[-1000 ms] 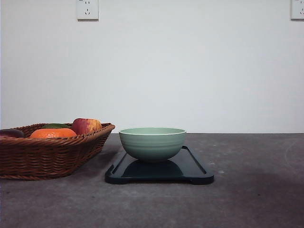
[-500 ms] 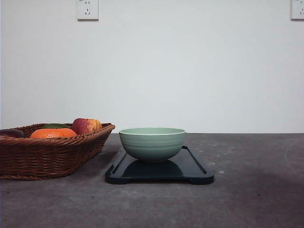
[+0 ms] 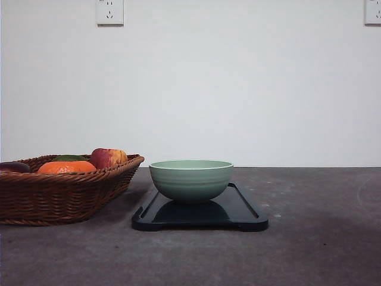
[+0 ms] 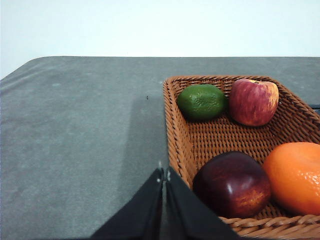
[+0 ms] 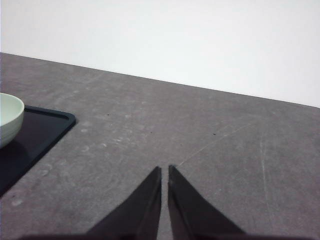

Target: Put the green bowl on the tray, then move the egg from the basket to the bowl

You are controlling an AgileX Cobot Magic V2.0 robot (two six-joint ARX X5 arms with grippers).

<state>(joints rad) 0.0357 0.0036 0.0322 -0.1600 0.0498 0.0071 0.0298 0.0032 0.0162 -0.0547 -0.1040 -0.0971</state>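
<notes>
While the green bowl [image 3: 190, 180] is seen upright on the black tray [image 3: 241, 213] in the front view, toward the tray's rear half, the wicker basket [image 3: 65, 196] is set just to the left of the tray on the grey table [image 3: 309, 250], its near corner close to the tray but apart from it. An orange tangerine [image 3: 66, 167], a red-yellow apple [image 3: 108, 158] and a green fruit [image 3: 68, 158] are seen above the basket rim, and a dark rounded shape [image 3: 13, 167] is cut by the left edge.

In the left wrist view, the left gripper [image 4: 164, 175] is shown with its two black fingers pressed together, nothing between them, hovering at the basket's outer corner [image 4: 172, 150]. Inside the basket are found a dark red-brown rounded object [image 4: 232, 184], larger than expected for the egg; whether it is the egg cannot be told. Beside it are the tangerine [image 4: 295, 177], the apple [image 4: 253, 101] and a green lime-like fruit [image 4: 201, 102].

In the right wrist view, the right gripper [image 5: 164, 172] is likewise shown with fingers nearly touching and empty, held over bare table [image 5: 225, 150], well apart from the tray corner [image 5: 50, 125] and the bowl's edge [image 5: 9, 117].
</notes>
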